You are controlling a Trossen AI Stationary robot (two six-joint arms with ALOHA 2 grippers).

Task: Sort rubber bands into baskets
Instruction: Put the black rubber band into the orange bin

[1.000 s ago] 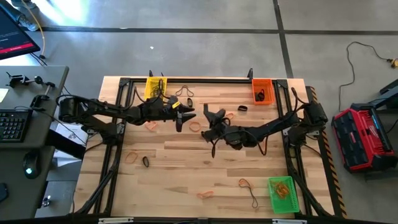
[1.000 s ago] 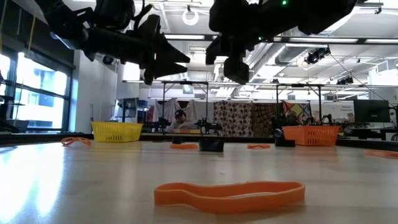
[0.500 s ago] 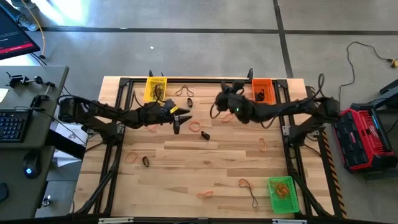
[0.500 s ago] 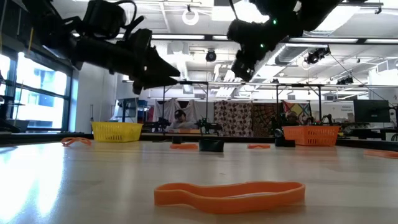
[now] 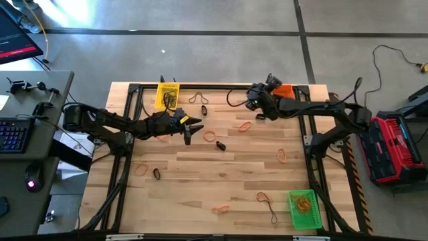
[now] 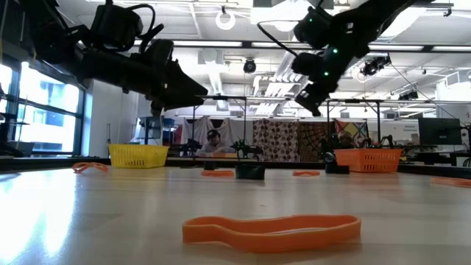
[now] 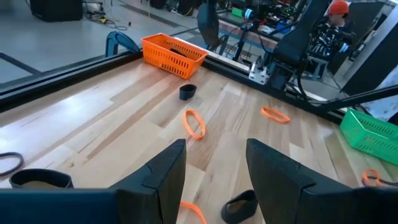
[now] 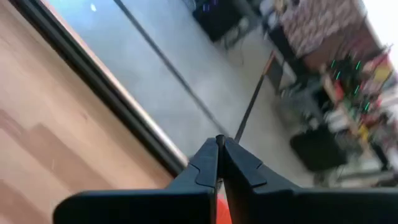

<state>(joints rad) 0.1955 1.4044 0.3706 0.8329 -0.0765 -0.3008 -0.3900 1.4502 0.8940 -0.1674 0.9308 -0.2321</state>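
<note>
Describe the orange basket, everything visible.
The orange basket is a small rectangular mesh tub that looks like plastic, with slotted walls and a thicker rim. It sits upright and open-topped at the table's far right corner, against the dark frame rail. From above, the right arm's shut tool and wrist cover part of it, so its contents cannot be seen. Nothing visibly touches it.

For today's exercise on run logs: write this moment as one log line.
left gripper: open, empty, above table centre-left | right gripper: shut, raised beside orange basket | loose rubber bands: scattered on table
</note>
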